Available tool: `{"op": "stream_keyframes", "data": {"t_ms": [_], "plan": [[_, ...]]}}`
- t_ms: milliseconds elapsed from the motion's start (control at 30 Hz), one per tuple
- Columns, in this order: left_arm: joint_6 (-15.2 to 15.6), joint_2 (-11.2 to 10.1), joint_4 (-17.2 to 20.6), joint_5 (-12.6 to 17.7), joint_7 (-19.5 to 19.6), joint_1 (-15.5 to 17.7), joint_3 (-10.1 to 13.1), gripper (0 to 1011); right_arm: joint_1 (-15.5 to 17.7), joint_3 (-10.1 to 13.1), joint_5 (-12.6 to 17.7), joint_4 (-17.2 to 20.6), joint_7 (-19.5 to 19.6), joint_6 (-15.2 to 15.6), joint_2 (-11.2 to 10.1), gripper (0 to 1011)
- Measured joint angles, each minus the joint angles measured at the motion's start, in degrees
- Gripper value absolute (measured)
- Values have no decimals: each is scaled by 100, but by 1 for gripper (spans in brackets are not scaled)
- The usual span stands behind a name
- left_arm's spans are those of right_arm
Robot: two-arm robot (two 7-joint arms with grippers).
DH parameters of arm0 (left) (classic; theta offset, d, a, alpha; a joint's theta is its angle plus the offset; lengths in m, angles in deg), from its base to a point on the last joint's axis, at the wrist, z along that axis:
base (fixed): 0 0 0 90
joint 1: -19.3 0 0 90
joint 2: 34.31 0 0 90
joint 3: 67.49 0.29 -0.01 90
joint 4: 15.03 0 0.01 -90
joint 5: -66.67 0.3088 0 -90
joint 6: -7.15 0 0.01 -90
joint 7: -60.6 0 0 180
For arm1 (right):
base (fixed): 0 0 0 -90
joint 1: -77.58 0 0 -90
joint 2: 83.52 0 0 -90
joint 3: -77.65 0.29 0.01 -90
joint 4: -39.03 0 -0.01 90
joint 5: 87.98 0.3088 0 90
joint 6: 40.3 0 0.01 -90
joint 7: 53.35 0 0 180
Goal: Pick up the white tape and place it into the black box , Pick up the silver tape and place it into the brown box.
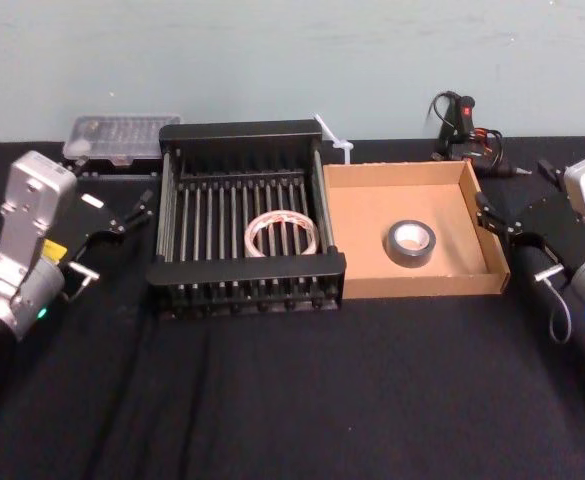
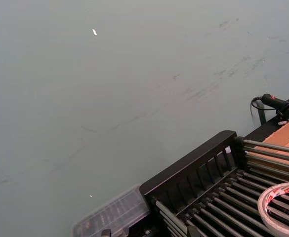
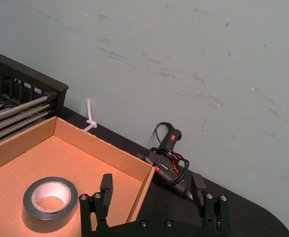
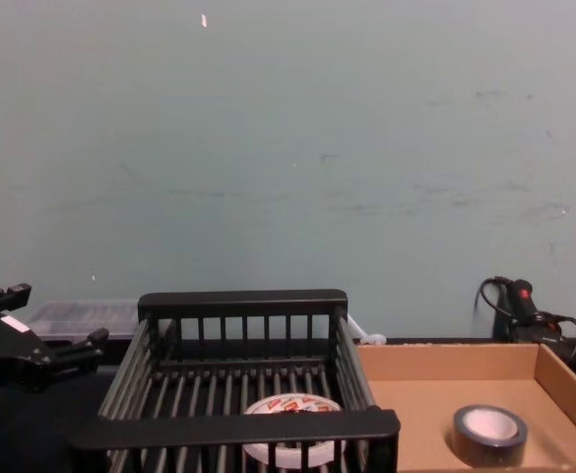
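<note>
Head view shows the white tape [image 1: 283, 234] lying flat on the barred floor of the black box [image 1: 244, 283], and the silver tape [image 1: 409, 243] lying flat on the floor of the brown box [image 1: 412, 283]. Both boxes sit side by side, touching, on the black counter [image 1: 292, 400]. So both jobs look done. The left tool [image 1: 122, 222] hangs just beside the black box with its fingers apart and nothing in them. The right tool [image 1: 500, 222] hangs at the outer wall of the brown box, also spread wide and holding nothing. Both rolls look light and stiff, like hard rings, and should not squash. The silver one looks smooth on its side and may slip. A good way to take hold would be one finger in the hole and one outside the ring. A clear plastic case [image 1: 120, 136] and a black glue gun [image 1: 459, 118] rest at the back.
</note>
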Motion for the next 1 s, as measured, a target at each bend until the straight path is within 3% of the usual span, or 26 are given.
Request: {"op": "stream_keyframes", "data": {"t_ms": [1000], "plan": [[0,0,0,0,0,0,0,1001,0,0,0,0,0,0,0,1002]]}}
